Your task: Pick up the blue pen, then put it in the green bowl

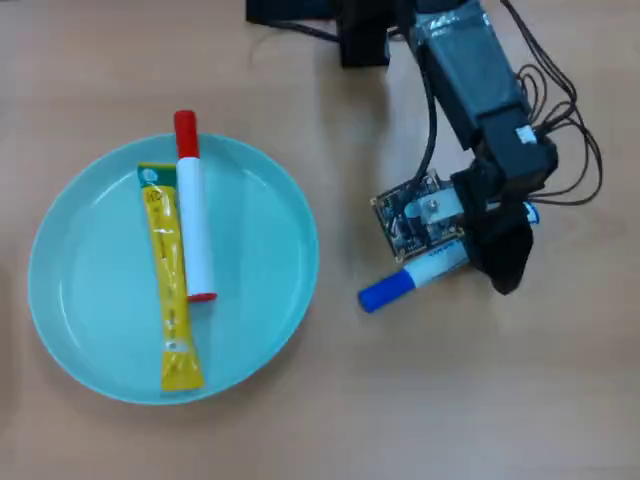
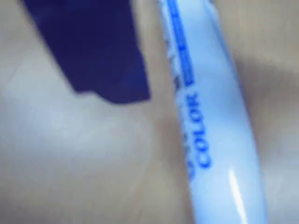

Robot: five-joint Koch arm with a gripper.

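Blue pen [image 1: 420, 275] lies on the wooden table [image 1: 480, 400], right of the green bowl [image 1: 285, 300], under the gripper [image 1: 470, 255]. Whether the claw is apart or together, I cannot tell. Bowl holds a red-capped marker [image 1: 195, 220] and a yellow tube [image 1: 170, 290].

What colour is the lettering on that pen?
Blue, on the blue pen's white barrel; clearest in the wrist view.
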